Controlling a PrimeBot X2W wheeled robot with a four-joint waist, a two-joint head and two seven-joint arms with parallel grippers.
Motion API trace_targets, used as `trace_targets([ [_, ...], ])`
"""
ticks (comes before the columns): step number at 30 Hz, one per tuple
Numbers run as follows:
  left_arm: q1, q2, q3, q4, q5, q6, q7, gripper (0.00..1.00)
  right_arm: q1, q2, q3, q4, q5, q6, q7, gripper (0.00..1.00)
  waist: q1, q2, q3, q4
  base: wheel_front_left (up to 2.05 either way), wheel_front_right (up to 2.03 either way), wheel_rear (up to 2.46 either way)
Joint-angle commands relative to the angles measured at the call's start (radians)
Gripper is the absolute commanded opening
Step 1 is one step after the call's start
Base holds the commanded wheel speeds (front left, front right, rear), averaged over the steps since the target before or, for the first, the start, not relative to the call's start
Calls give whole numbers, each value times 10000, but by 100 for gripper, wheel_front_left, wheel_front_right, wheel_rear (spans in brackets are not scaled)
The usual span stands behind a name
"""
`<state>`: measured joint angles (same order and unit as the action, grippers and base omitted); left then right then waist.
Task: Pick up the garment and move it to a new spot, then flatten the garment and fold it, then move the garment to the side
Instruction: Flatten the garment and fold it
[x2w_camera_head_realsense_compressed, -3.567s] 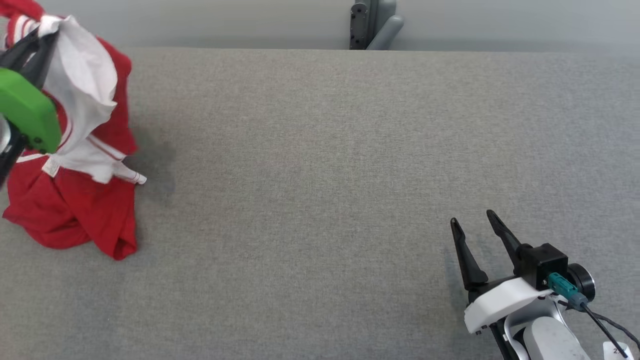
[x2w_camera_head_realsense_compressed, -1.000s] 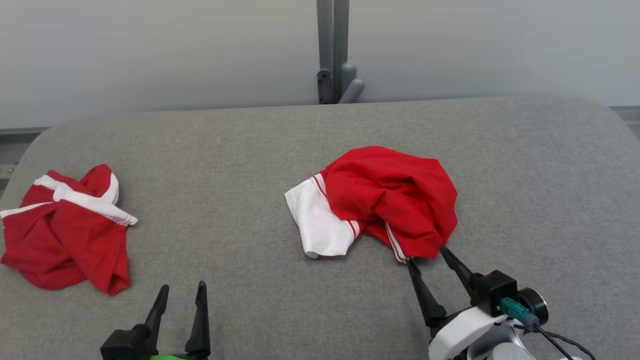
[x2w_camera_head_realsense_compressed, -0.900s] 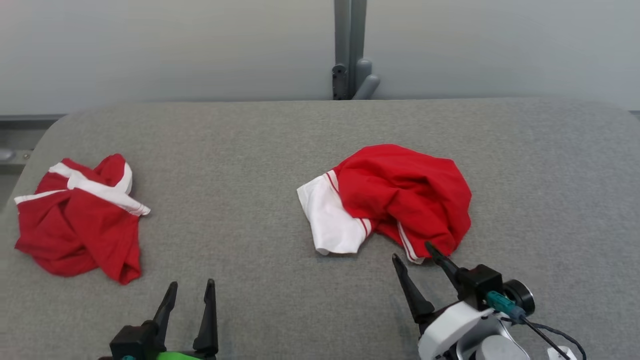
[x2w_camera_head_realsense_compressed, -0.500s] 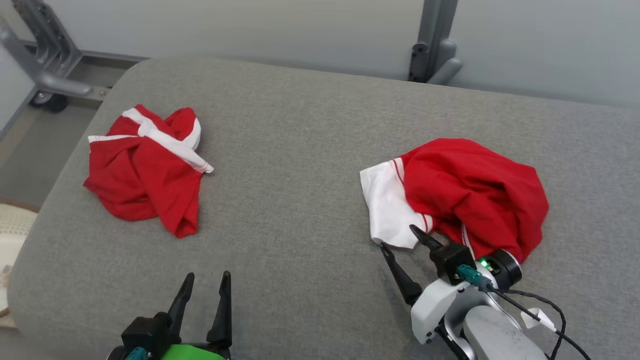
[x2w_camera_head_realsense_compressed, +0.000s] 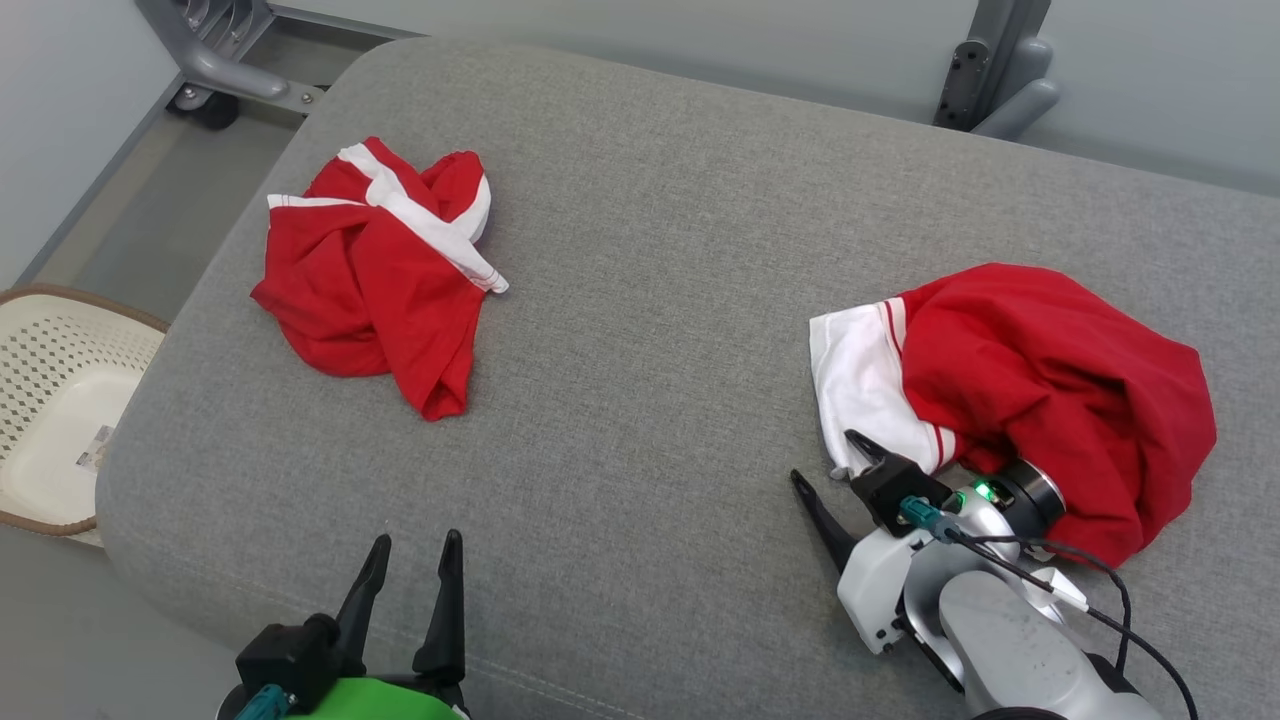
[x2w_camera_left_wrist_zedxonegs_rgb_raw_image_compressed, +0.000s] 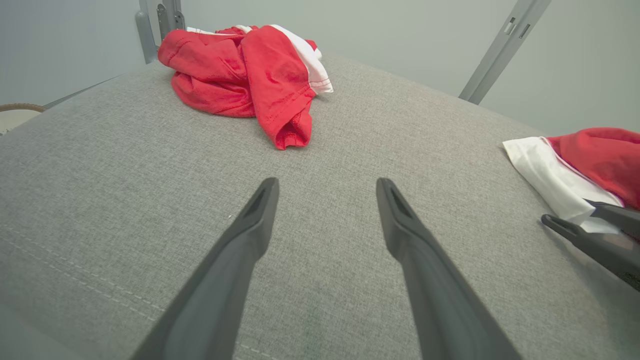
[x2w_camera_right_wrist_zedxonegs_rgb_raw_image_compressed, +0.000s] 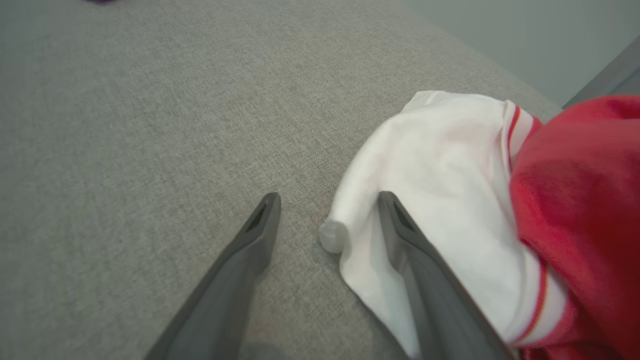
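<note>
**Item 1.** Grey fabric-covered table (x2w_camera_head_realsense_compressed: 640, 300), padded, with rounded corners; it carries both garments.

**Item 2.** Red garment with a white sleeve (x2w_camera_head_realsense_compressed: 1050, 380), crumpled in a mound on the right part of the table. The white sleeve, edged with thin red stripes, spreads flat toward the table's middle. Its near corner is rolled into a small tube.

**Item 3.** Right hand (x2w_camera_head_realsense_compressed: 825, 458), two long dark fingers on a white and silver wrist with a green light lit. It sits low at the near edge of the garment, fingers spread wide and gripping nothing. In the right wrist view one finger lies across the white sleeve's edge, the other stands over bare table, and the rolled corner sits between them. Whether either finger presses on the cloth cannot be told.

**Item 4.** Left hand (x2w_camera_head_realsense_compressed: 416, 540), dark fingers on a green body, at the near edge of the table. The fingers are parted and empty, over bare fabric, well apart from both garments.

**Item 5.** Second red garment with white bands (x2w_camera_head_realsense_compressed: 370, 280), bunched on the far left part of the table, near its corner.

**Item 6.** Cream perforated basket (x2w_camera_head_realsense_compressed: 50, 340) with a brown rim, on the floor beside the table's left end.

**Item 7.** Grey metal post (x2w_camera_head_realsense_compressed: 990, 70), behind the table's far edge.
</note>
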<state>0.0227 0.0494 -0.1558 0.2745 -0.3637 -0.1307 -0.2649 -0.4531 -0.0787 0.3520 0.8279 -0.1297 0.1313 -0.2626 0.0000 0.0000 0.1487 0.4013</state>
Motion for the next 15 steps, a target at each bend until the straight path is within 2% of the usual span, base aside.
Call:
trace_targets([
  [1, -204, 20, 24, 42, -38, 4, 7, 100, -130, -11, -189, 163, -150, -10, -33, 53, 0, 0, 35, 3, 0, 0, 0],
  [2, -209, 20, 11, 45, -59, 4, 7, 100, -182, 20, -295, 295, -271, -10, -33, 35, 0, 0, 47, -8, 0, 0, 0],
  [3, -215, 20, -3, 48, -103, 4, 7, 100, -234, 58, -402, 398, -347, -10, -32, 0, 0, 0, 55, -16, 0, 0, 0],
  [7, -262, 20, -124, -2, -148, 5, 8, 100, -341, 148, -615, 346, -389, -10, -33, 0, 0, 0, 54, -36, 0, 0, 0],
  [11, -242, 26, -40, -190, -221, 6, 8, 100, -390, 221, -429, -408, 94, -10, -33, 0, 0, 0, -18, -44, 0, 0, 0],
  [15, -111, 23, 0, -124, -164, 6, 7, 100, -763, 272, 285, -1606, 1045, -10, -35, 0, 0, 0, -183, -80, 0, 0, 0],
])
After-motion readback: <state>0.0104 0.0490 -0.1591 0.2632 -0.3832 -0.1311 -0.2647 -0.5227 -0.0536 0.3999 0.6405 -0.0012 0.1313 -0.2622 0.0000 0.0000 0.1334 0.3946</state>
